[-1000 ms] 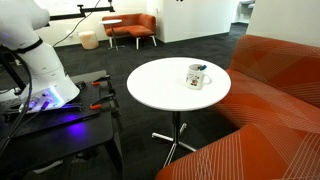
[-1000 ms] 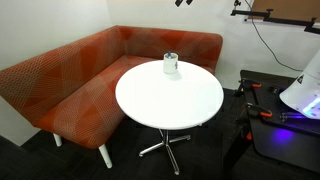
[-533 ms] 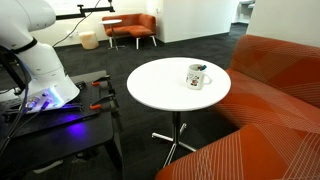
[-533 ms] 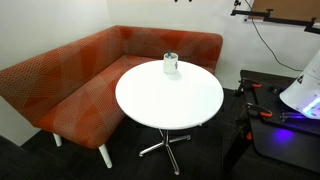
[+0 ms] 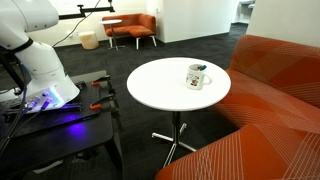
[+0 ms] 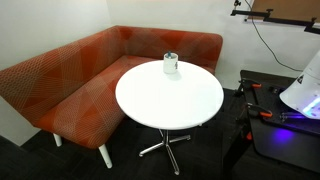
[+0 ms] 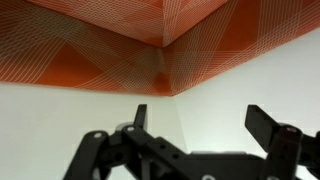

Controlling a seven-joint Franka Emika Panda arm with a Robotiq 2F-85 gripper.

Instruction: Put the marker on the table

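In the wrist view the gripper (image 7: pixel 200 118) is spread wide, its two black fingers (image 7: pixel 262 122) standing well apart with nothing between them and nothing touching them. Behind the gap there is only a pale surface, and above that the orange sofa (image 7: pixel 110 50), where two of its cushions meet in a corner. The lower part of the gripper is cut off by the bottom edge of that view. The marker (image 5: pixel 201 68) is not held: it shows as a small dark tip at the rim of the white mug (image 5: pixel 197 77), which stands upright on the round table (image 5: pixel 160 90), near the edge closest to the sofa. In an exterior view only the tip of the marker shows at the mug's rim. The gripper itself appears in neither exterior view. Only part of the white arm (image 5: pixel 30 45) shows at the left edge, above the black workbench (image 5: pixel 70 125). In an exterior view its base (image 6: pixel 305 92) is cut off at the right edge. The arm is well apart from the table in both exterior views.
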